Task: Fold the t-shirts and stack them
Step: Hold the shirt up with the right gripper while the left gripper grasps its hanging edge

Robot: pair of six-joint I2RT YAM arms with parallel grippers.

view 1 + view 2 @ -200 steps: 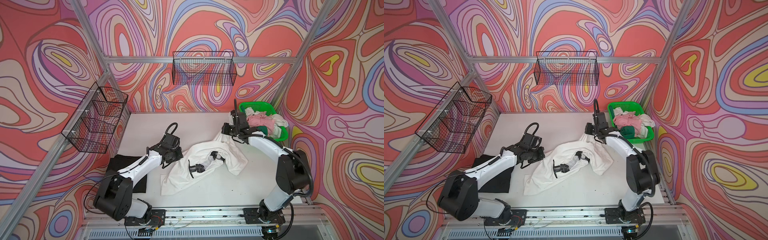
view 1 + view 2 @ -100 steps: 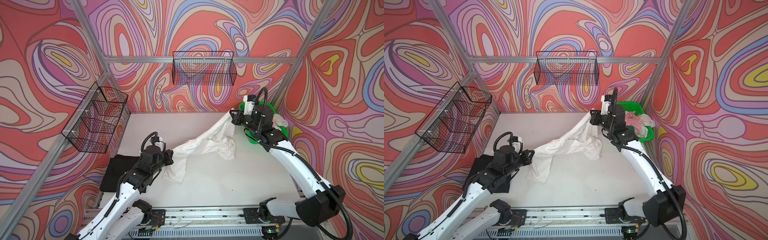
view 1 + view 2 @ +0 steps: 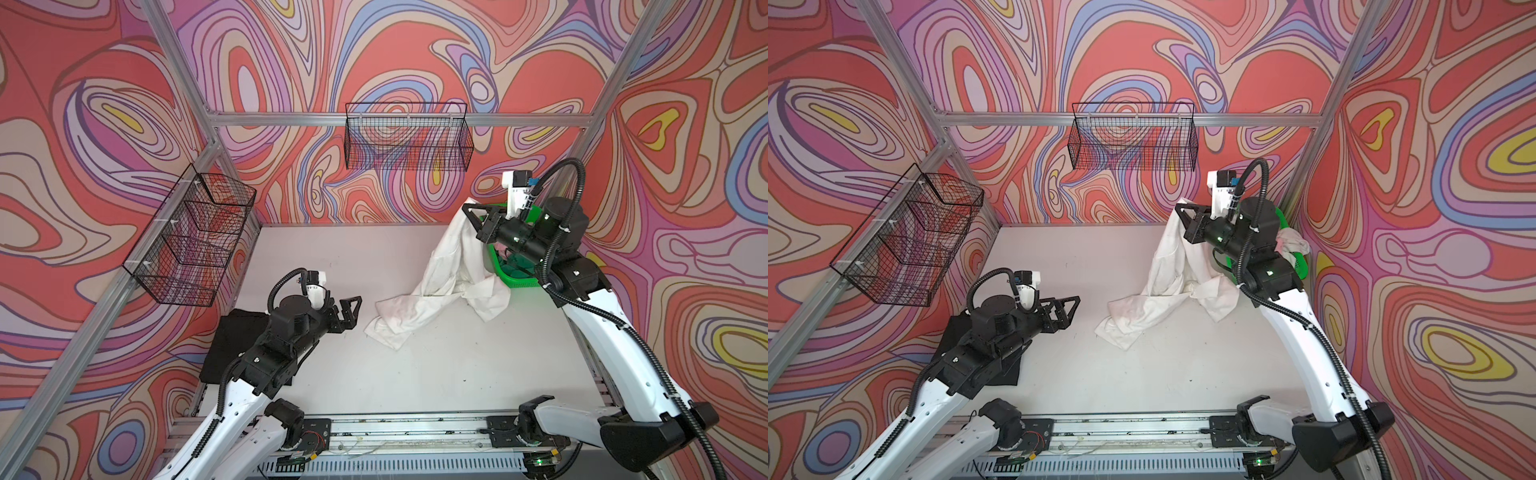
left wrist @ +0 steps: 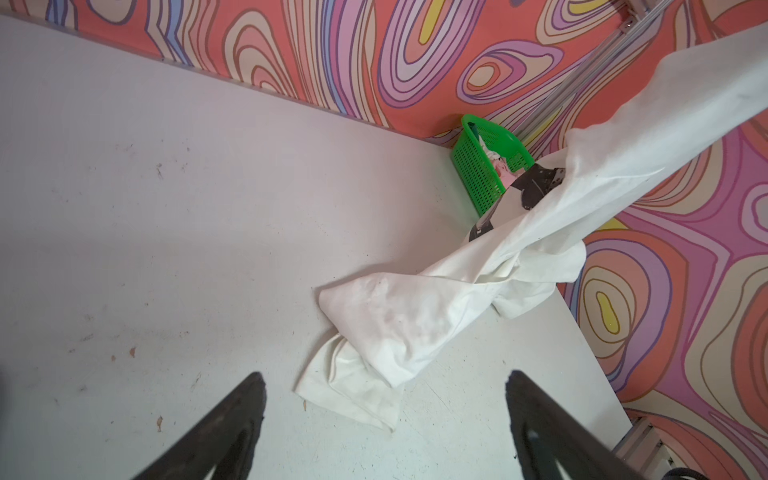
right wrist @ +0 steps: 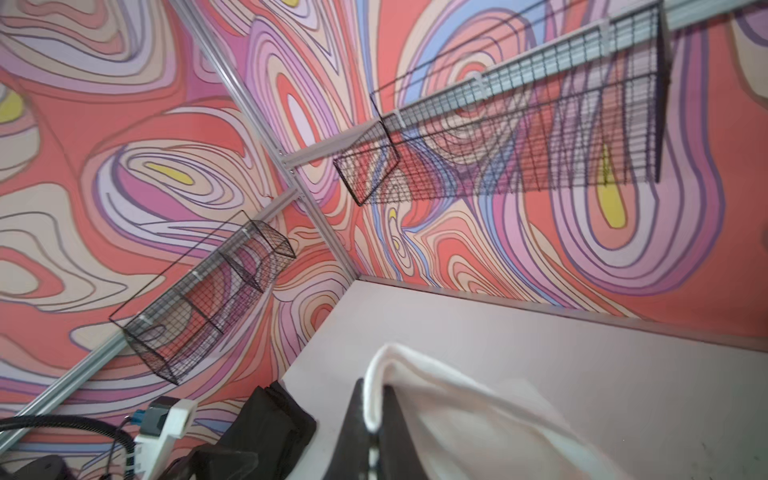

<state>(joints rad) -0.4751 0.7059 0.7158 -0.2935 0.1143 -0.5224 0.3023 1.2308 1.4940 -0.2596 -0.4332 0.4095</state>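
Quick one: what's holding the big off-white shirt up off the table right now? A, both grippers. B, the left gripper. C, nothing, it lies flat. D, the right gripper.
D: the right gripper is shut on an edge of the off-white t-shirt, raising it near the green basket, while the left gripper stands open and empty, clear of the cloth.

No readable writing

The off-white t-shirt (image 3: pixel 419 307), the green basket (image 4: pixel 478 178) at the 2 o'clock corner of the counter (image 3: pixel 353 257), the wire baskets (image 3: pixel 407 145) and the swirled walls (image 3: pixel 374 62) bear no legible text; tiny marks on the right arm's white camera mount (image 3: pixel 1219 195) are too small to read.
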